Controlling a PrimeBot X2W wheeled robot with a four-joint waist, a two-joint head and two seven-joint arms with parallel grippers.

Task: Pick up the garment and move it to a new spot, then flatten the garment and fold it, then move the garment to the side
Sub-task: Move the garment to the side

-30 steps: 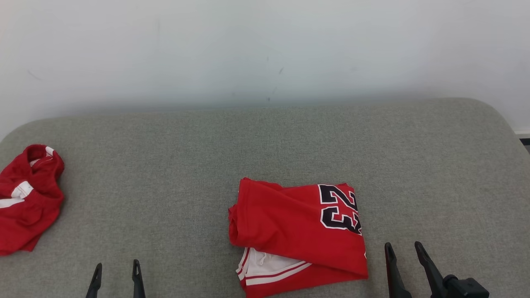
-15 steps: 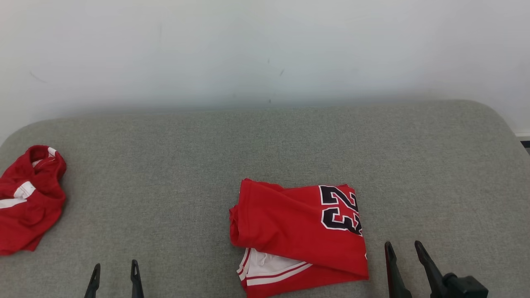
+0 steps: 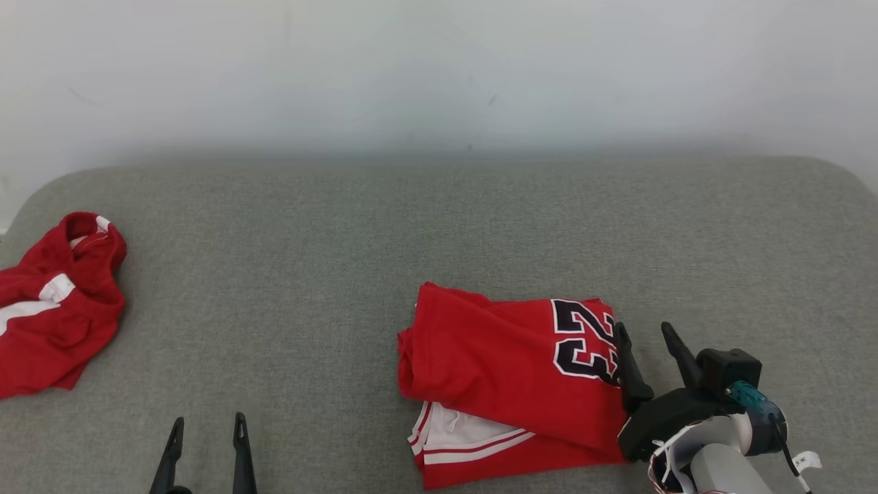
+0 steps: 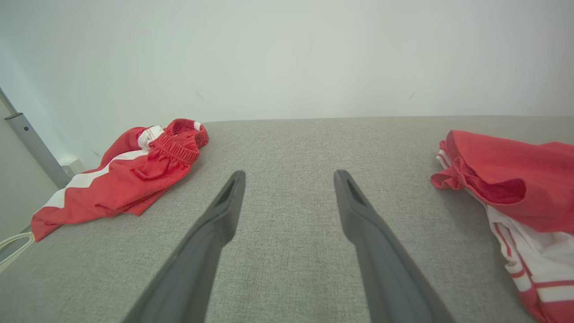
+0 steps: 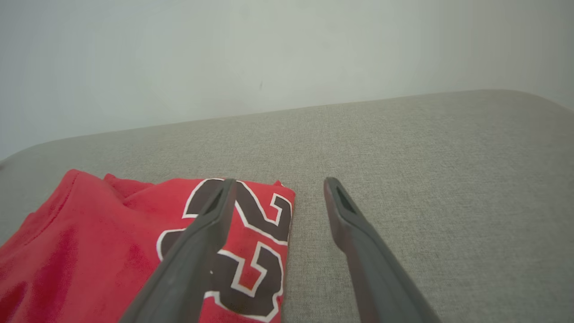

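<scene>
The right gripper [image 3: 643, 328], tapered jaws spread wide and empty, is hovering at the numbered edge of the folded red jersey [image 3: 507, 363]; the left gripper [image 3: 208, 418] is gaping wide over coarse grey upholstery [image 3: 411, 226].

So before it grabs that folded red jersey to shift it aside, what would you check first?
1. Jersey is folded and resting on the grey cushion: ok.
2. Right gripper has its jaws open: ok.
3. Right gripper straddles the jersey's right edge, one jaw over the 23, the other over bare cushion: ok.
4. Jaws low enough to catch every folded layer: cannot tell.
5. Left gripper has its jaws open, apart from both garments: ok.
6. Crumpled red shorts lie far left, apart from the jersey: ok.
</scene>
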